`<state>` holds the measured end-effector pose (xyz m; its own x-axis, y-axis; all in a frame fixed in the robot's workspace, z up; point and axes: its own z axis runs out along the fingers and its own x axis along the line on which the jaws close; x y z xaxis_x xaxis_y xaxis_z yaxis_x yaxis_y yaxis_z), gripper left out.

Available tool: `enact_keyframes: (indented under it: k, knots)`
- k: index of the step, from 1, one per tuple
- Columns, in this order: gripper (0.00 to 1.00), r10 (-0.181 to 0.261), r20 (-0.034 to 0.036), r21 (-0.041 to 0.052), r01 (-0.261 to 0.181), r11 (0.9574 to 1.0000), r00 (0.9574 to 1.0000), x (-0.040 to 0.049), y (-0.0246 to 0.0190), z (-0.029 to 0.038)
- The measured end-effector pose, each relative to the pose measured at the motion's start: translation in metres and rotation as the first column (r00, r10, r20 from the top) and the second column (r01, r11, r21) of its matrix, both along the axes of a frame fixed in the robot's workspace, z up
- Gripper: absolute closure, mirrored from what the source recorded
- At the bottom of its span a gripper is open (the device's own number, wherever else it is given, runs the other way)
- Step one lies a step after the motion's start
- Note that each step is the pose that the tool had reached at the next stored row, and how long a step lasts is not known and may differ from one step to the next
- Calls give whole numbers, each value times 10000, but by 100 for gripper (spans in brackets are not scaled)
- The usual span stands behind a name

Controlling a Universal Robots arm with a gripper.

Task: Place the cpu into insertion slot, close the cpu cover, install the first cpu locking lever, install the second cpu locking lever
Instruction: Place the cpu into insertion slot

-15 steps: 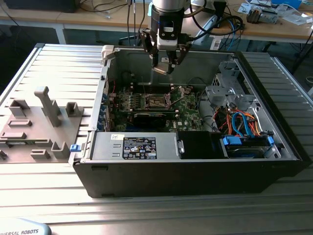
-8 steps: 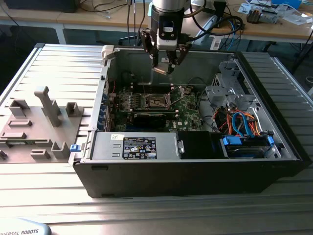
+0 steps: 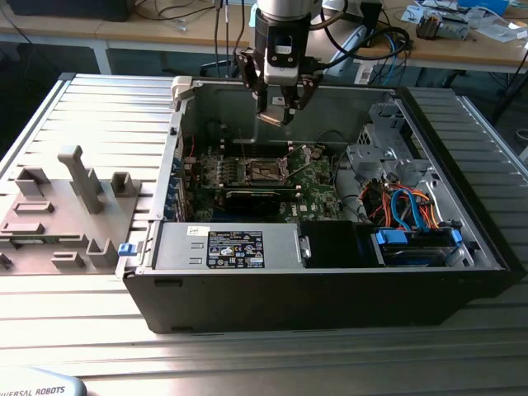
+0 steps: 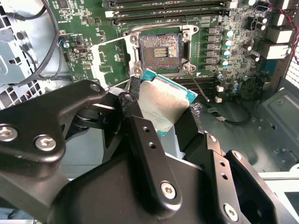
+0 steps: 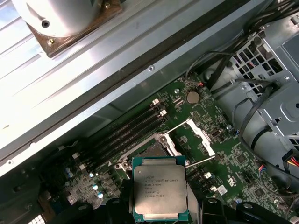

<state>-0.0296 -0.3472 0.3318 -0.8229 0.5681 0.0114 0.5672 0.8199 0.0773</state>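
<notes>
Above the open computer case [image 3: 330,289], the claw [image 3: 272,114] hung clamped on the chip [image 4: 161,105], gripping it by opposite edges with its grey metal top showing in both wrist views. Just beneath, the socket [image 4: 160,52] sat bare on the green board [image 4: 210,18], its cover [image 5: 201,135] swung open beside it.
</notes>
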Motion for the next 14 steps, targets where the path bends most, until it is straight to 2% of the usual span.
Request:
enact_keyframes:
  k: [14]
  knots:
    - [46, -95, 1, -1, 95, 10000, 10000, 0, 0, -4]
